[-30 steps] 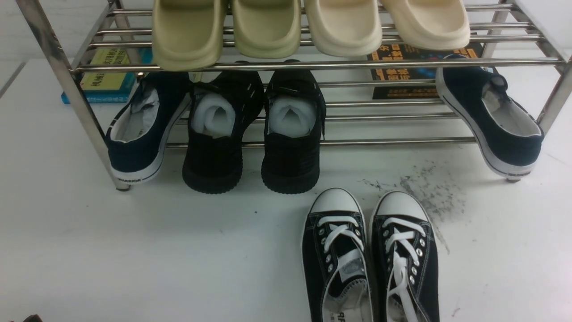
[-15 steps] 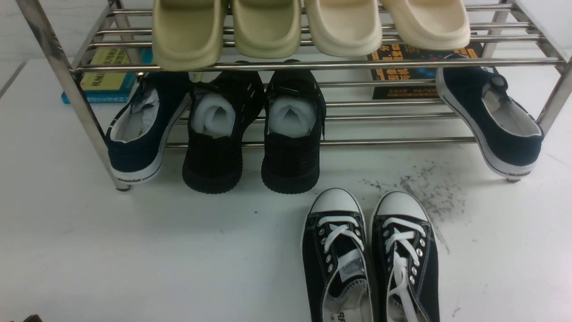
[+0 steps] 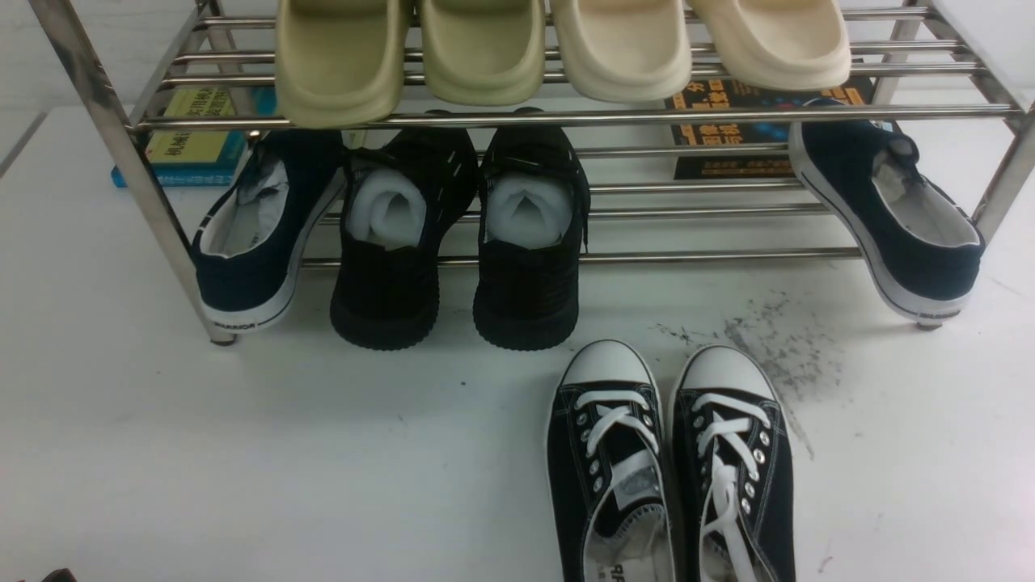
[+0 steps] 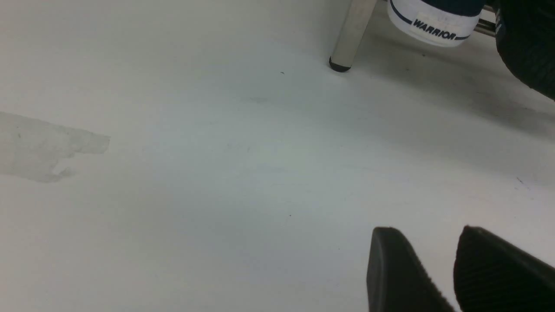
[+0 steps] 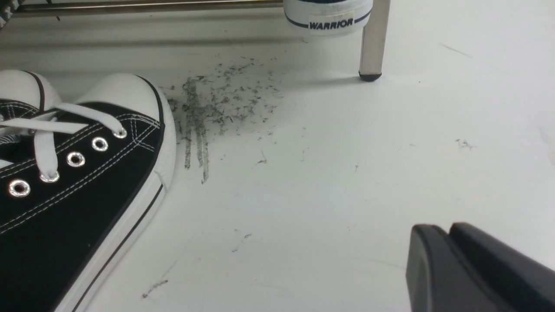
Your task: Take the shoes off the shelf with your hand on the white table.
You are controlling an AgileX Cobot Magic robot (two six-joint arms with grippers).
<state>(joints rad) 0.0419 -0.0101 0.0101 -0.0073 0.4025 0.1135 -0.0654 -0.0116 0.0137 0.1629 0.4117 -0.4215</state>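
Two shoes on white table; left end effector spread, right end effector pressed together

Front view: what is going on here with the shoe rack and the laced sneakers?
The pair of black canvas sneakers with white laces and toe caps already stands on the white table, in front of the chrome tube shelf and off it. Nothing is being held. The right gripper hangs beside the pair, its fingers nearly together. The left gripper is open over bare table.
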